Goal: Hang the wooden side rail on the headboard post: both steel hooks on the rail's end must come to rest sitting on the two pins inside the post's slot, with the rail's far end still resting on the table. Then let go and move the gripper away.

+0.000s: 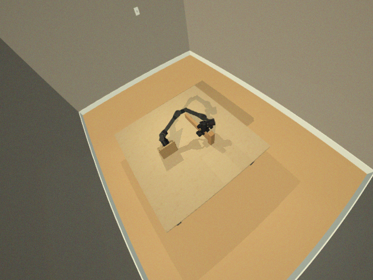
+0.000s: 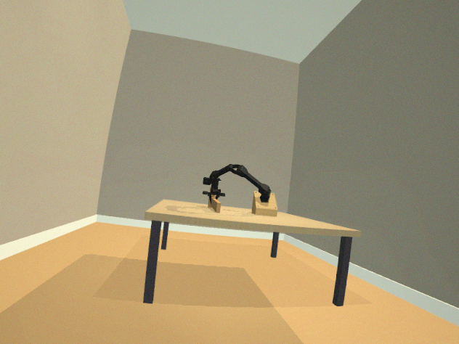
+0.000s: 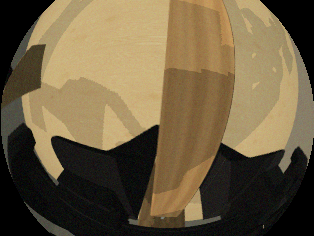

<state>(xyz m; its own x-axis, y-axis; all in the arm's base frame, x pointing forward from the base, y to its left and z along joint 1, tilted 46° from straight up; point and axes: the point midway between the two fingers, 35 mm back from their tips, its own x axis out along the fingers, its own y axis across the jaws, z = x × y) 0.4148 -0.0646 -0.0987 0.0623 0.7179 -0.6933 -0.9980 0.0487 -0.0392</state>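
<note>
The long wooden side rail (image 1: pixel 190 119) (image 2: pixel 216 205) (image 3: pixel 197 105) runs up through the wrist view, standing on edge. My gripper (image 1: pixel 205 129) (image 2: pixel 213 197) (image 3: pixel 176 131) is shut on it, with one black finger on each side, near the rail's post end. The rail's far end appears to be at table height. The headboard post (image 1: pixel 212 139) (image 2: pixel 209 203) is a short upright wooden block at the rail's near end in the top view; wood, probably the post, shows below the rail's end in the wrist view. The hooks, pins and slot cannot be made out, nor whether they touch.
The arm's wooden base block (image 1: pixel 168 150) (image 2: pixel 266 210) stands on the table (image 1: pixel 192 186) (image 2: pixel 314 224), to the left of the rail in the top view. The arm arches from it over to the rail. Arm shadows fall across the tabletop.
</note>
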